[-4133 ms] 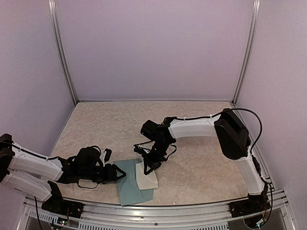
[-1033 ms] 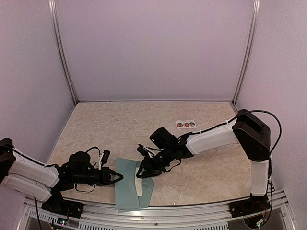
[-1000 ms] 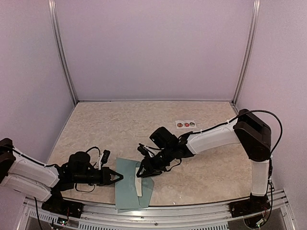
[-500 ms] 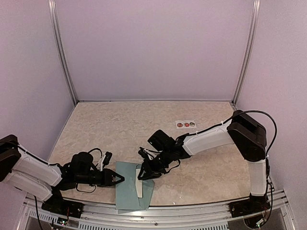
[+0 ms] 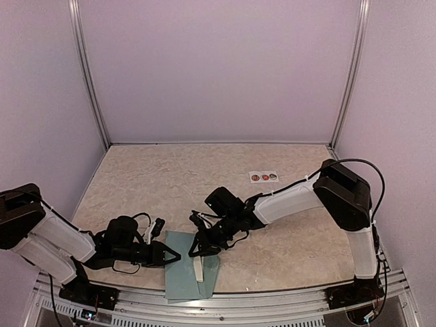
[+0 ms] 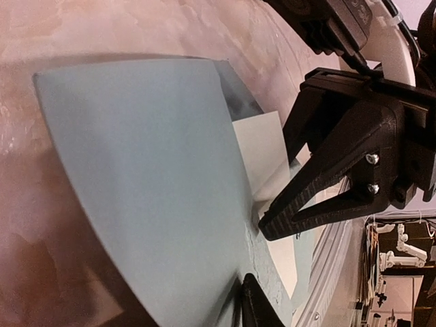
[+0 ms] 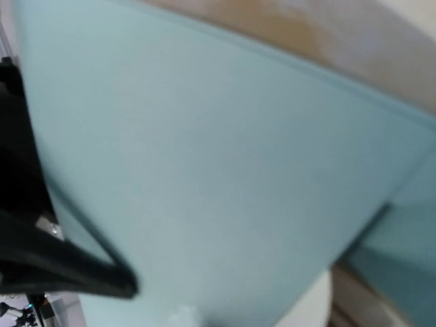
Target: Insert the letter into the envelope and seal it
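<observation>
Sliding the letter [image 5: 197,268] into the envelope [image 5: 178,267], is that the job right now? asks Mia.

I think so, says Ben. The blue-green envelope lies on the surface [image 5: 170,177], close to the near edge, between the two arms. The cream letter lies on it. Part of it is tucked under the top blue layer and part shows.

What are the arms doing? asks Mia.

The left gripper [image 5: 173,255] is at the left side of the envelope, says Ben. Its fingers look pressed together, pinching the blue paper. The top layer bows up a bit, so there is a gap. The right gripper [image 5: 197,246] is down at the letter with its fingers spread apart. The edge of the paper sits between them. I cannot tell if they touch it.

What comes next? asks Mia.

My guess is a gentle push, says Ben. The right gripper has to move the letter to the left, deeper under the blue layer, till no cream shows. The left one must hold the gap open, or the paper may crumple. Then the flap has to fold down. The strip of round stickers [image 5: 263,177] lies well apart, toward the back right. One of those may close it.
</observation>
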You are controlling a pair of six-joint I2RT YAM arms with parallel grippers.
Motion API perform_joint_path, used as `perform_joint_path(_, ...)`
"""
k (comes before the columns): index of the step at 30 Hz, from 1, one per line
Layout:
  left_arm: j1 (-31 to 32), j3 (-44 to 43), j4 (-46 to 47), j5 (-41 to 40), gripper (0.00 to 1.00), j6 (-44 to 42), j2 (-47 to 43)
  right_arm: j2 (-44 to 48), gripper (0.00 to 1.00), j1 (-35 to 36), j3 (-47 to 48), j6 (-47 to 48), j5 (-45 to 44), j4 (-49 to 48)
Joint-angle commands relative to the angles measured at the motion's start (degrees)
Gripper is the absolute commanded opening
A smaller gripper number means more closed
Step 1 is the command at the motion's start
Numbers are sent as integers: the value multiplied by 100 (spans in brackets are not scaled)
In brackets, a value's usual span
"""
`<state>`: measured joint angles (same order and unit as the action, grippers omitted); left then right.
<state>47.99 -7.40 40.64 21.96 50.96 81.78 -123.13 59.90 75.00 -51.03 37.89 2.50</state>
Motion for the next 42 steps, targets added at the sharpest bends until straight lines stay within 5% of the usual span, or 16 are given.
perform_joint_path(1, 0, -165, 363, 223, 15, -61, 101, -198, 17, 117, 183, -87, 124, -241)
perform_joint_path(4, 0, -129, 394, 155, 0, -54, 48, 45, 20, 109, 142, 38, -141, -72)
perform_joint_path(12, -6, 1, 496, 139, 0, -124, -1241, 1604, 53, -24, -825, 36, -894, -5)
perform_joint_path(24, -61, -533, -87, 732, 0, -157, -3083, 2926, 57, 63, -1582, -34, -624, -1103)
perform_joint_path(32, -53, -762, -115, 953, 0, -100, -3264, 2915, 31, 130, -1627, -42, -395, -1840)
perform_joint_path(38, -53, -737, -199, 849, 0, -91, -3290, 3089, 0, 150, -1831, -108, -307, -2367)
perform_joint_path(42, -53, -749, -400, 727, 3, -149, -3268, 3184, 0, 182, -1885, -47, -236, -2408)
